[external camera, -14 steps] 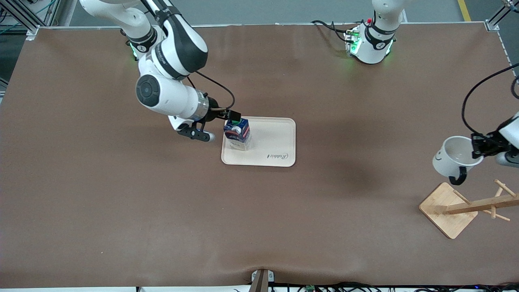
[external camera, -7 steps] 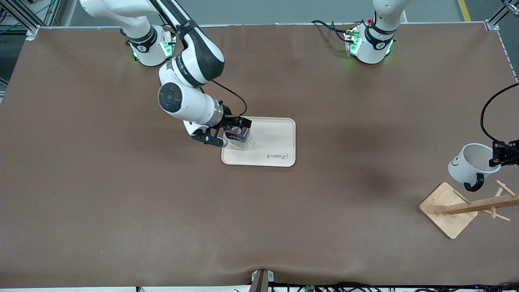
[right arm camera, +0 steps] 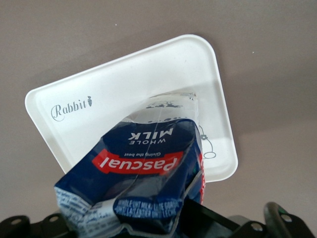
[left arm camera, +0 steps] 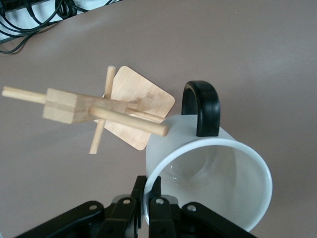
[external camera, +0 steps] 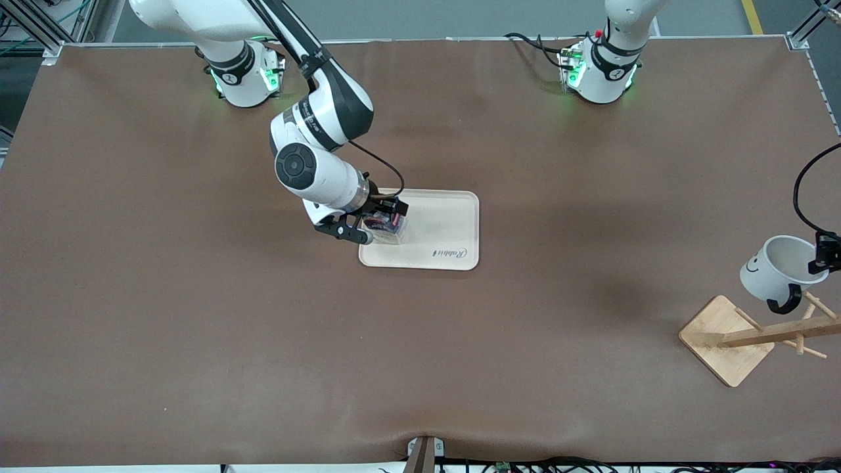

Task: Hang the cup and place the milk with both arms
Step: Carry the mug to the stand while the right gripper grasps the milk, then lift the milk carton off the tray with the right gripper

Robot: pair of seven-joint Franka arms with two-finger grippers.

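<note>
The smiley mug (external camera: 782, 269) is pinched at its rim by the left gripper (external camera: 822, 257) over the wooden mug tree (external camera: 755, 336), near the table's left-arm edge. The Pascual milk carton (external camera: 384, 227) is being clamped by the right gripper (external camera: 383, 213) on the white tray (external camera: 440, 236), mid-table.

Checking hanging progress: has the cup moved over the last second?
Yes. The cup, held by the left gripper, has moved down toward the wooden rack.
</note>
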